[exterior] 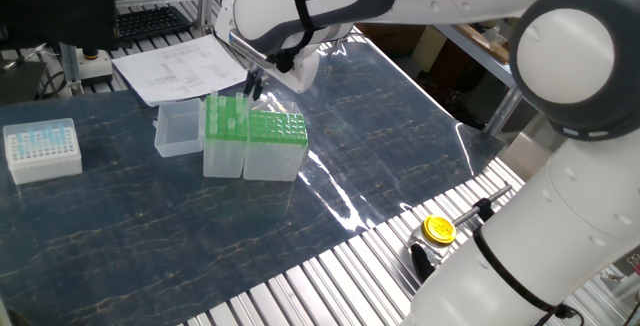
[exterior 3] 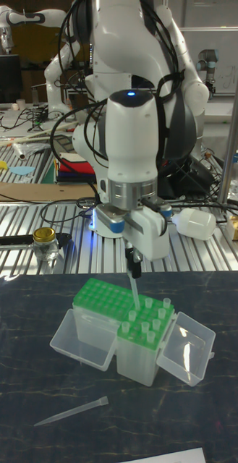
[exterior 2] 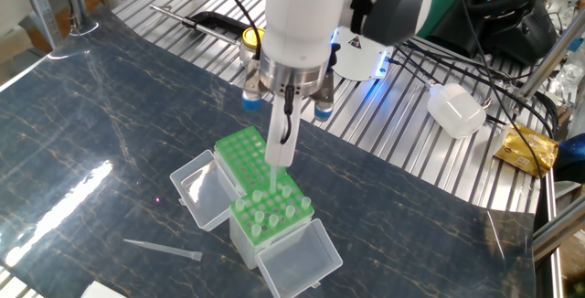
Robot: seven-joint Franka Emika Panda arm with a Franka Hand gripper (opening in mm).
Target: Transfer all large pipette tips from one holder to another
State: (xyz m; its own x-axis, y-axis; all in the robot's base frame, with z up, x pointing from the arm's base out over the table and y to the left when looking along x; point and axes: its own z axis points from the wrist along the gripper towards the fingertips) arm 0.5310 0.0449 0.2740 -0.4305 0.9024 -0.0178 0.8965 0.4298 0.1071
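Pinching a slender translucent whitish pipette tip [exterior 3: 134, 294] near its wide top, the claw [exterior 3: 134, 273] hangs above the narrower green-topped box [exterior 3: 145, 346]; featherlight, slick, easily bent.

Wider translucent holder [exterior 2: 239, 148] with its flat green grid top is standing on the table, touching the narrower, taller green-topped box [exterior 2: 272, 214]. Several large pipette tips [exterior 2: 291, 212] are sitting upright in the taller box's rack. One tip [exterior 3: 134, 293] is partly lowered into that rack; another [exterior 2: 163, 249] is lying loose on the table.
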